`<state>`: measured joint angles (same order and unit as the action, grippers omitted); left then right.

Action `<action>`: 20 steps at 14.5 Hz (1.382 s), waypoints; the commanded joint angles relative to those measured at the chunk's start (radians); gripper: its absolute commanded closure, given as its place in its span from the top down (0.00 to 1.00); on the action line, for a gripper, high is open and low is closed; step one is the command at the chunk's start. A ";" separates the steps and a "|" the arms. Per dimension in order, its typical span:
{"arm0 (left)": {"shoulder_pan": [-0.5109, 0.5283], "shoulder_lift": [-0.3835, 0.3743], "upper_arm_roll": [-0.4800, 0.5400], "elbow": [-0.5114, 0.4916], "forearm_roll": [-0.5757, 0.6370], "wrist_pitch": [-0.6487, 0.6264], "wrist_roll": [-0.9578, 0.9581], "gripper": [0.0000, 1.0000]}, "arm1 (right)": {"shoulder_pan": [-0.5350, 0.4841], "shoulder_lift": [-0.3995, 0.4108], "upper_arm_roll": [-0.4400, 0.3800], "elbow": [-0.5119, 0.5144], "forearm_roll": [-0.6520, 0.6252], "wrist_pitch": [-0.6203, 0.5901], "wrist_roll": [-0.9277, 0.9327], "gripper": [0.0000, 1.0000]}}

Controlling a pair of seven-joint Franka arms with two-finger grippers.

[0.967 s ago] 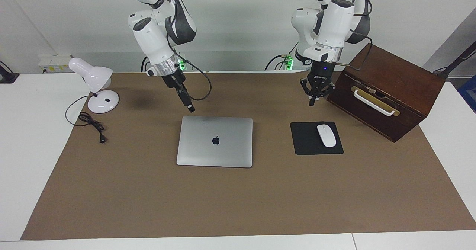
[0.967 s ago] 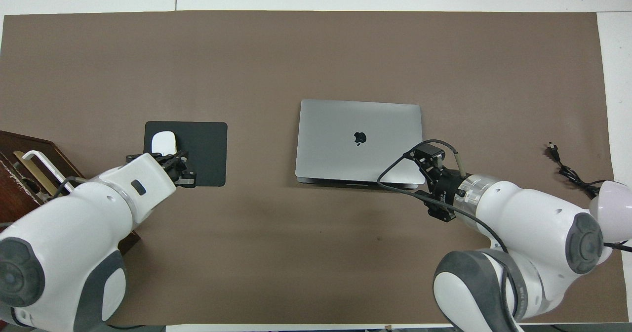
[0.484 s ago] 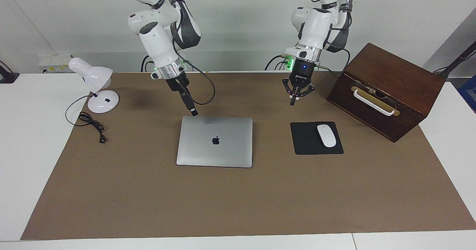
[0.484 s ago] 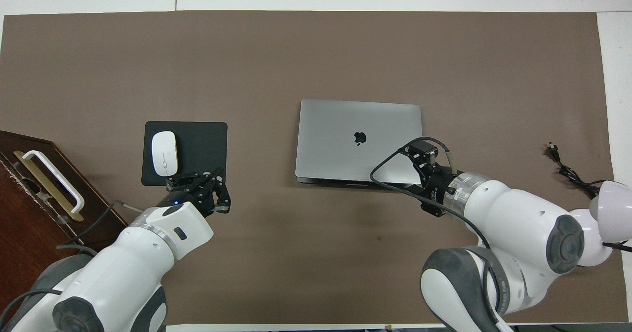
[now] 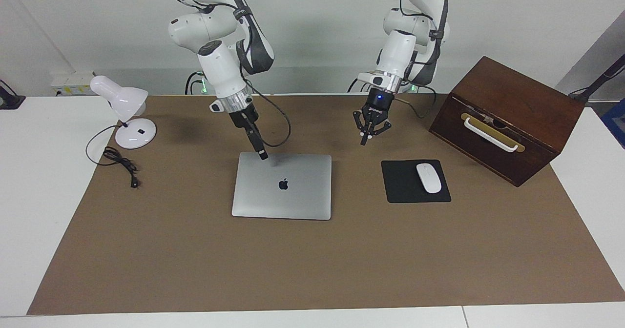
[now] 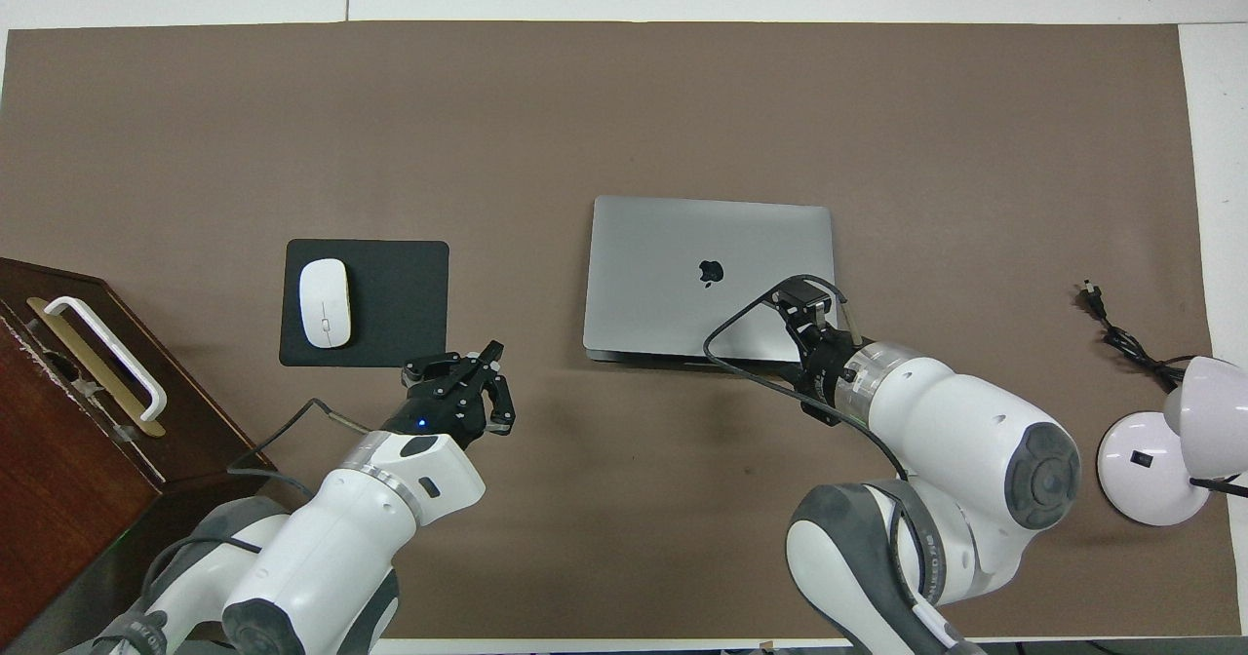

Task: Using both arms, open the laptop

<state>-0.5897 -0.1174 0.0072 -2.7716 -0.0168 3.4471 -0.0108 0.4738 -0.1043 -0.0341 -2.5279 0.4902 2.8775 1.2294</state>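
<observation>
The laptop (image 5: 282, 185) lies closed on the brown mat, silver lid up with the dark apple logo; it also shows in the overhead view (image 6: 710, 275). My right gripper (image 5: 262, 156) points steeply down over the laptop's edge nearest the robots, close to the corner toward the right arm's end; in the overhead view (image 6: 804, 302) its wrist and cable cover that edge. I cannot tell whether it touches the lid. My left gripper (image 5: 363, 141) is shut and empty, in the air over the mat between the laptop and the mouse pad; it also shows in the overhead view (image 6: 468, 367).
A black mouse pad (image 5: 403, 189) with a white mouse (image 5: 428, 177) lies beside the laptop toward the left arm's end. A brown wooden box (image 5: 503, 118) with a white handle stands at that end. A white desk lamp (image 5: 124, 106) and its cord (image 5: 119, 162) are at the right arm's end.
The right gripper has come down and forward from beside the laptop's corner to over its near edge. The left gripper has swung from near the wooden box toward the laptop.
</observation>
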 commanded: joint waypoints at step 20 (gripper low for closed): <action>-0.141 0.331 0.020 0.228 0.014 0.056 0.098 0.00 | 0.003 0.104 0.003 0.054 0.025 0.065 -0.019 1.00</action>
<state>-0.7118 0.1864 0.0095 -2.5698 -0.0131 3.4814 0.0679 0.4777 -0.0278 -0.0341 -2.5020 0.4903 2.9201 1.2294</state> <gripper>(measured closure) 0.991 0.000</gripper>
